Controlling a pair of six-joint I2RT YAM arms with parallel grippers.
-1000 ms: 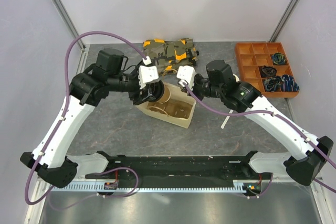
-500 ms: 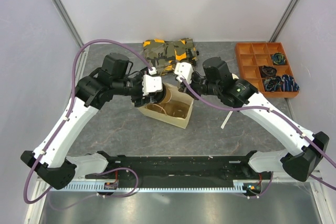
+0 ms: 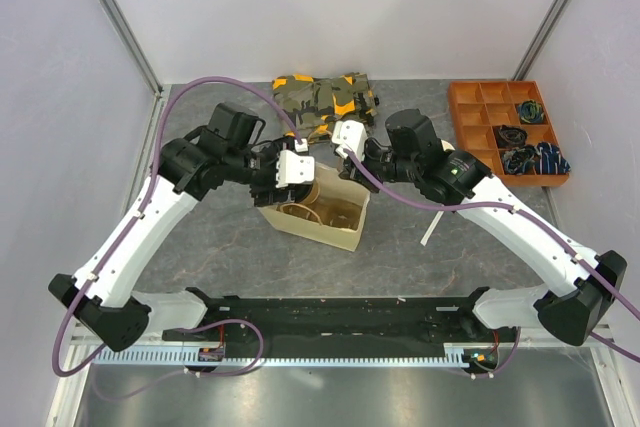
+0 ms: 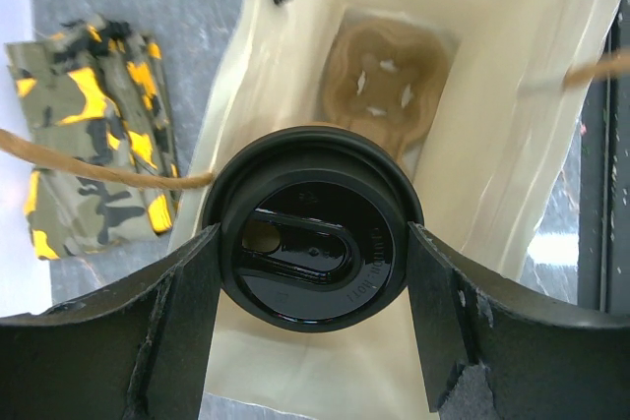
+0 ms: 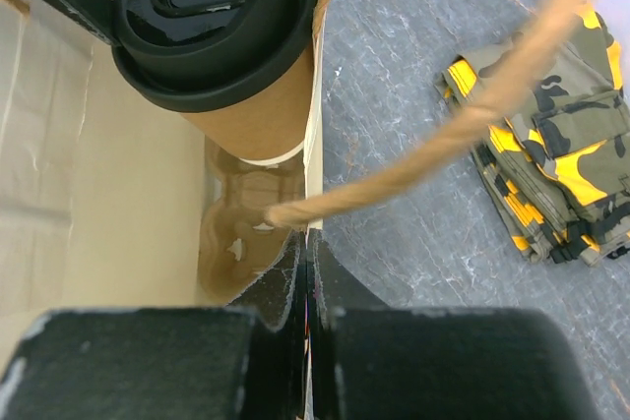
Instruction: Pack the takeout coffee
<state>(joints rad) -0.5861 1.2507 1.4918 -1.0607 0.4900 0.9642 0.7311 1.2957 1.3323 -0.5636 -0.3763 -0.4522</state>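
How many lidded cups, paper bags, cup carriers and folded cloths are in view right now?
lidded cup: 1
paper bag: 1
cup carrier: 1
folded camo cloth: 1
Total: 4

Left arm [image 3: 125, 247], right arm [image 3: 530, 234]: white link shells, black joint housings, above black base rail [image 3: 330, 312] | right arm: green dot on a black housing | white block [image 3: 297, 169] at each wrist | purple cable [image 3: 215, 81] along each arm | left pincer [image 4: 313, 233], right pincer [image 5: 307, 272]: matte black fingers [image 4: 128, 341], edges scuffed pale
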